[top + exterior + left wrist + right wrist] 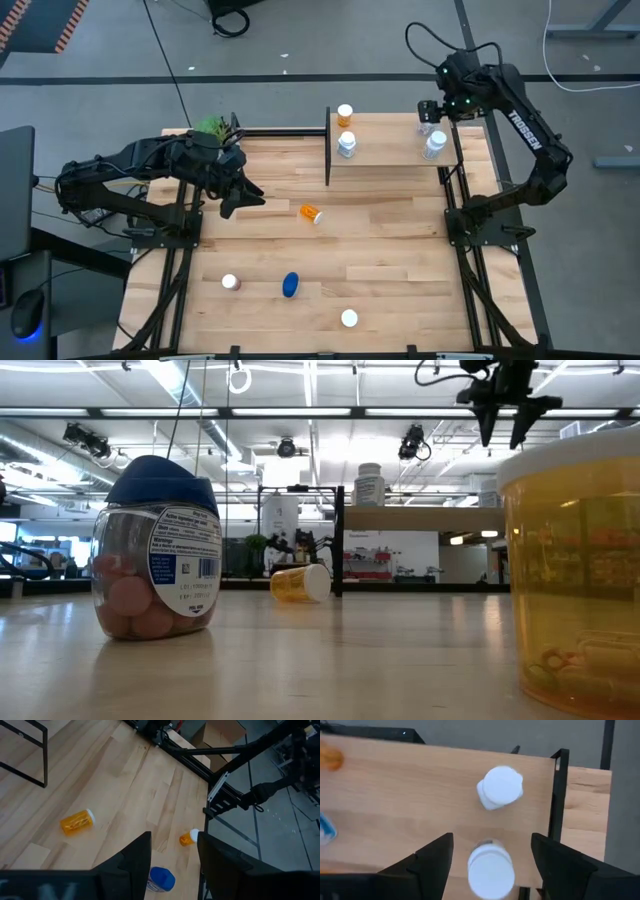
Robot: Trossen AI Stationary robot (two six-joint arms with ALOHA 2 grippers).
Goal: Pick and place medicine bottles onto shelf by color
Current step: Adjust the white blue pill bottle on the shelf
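risks around the shelf and the loose bottles

near edge, high view: a white-capped bottle stands at lower centre, the blue bottle stands just above and left of it, and a third bottle stands to the left. all three are well apart and unblocked. in the low view the blue bottle and an orange bottle fill the foreground.

mid table: an orange bottle lying on its side sits at centre frame. judged risk: a round body on its side may roll away if a finger nudges it before closing. the left gripper hovers left of it, fingers spread and empty; the potted plant stands close behind that arm and could be brushed on a swing.

far side: the shelf occupies the upper right, carrying an orange bottle, a white one and two clear-bodied ones at its right end. the right gripper hangs above these two, fingers spread, holding nothing. judged risk: the pair stand near each other and near the shelf's black end post, so a descending finger could topple one or push it off the edge.
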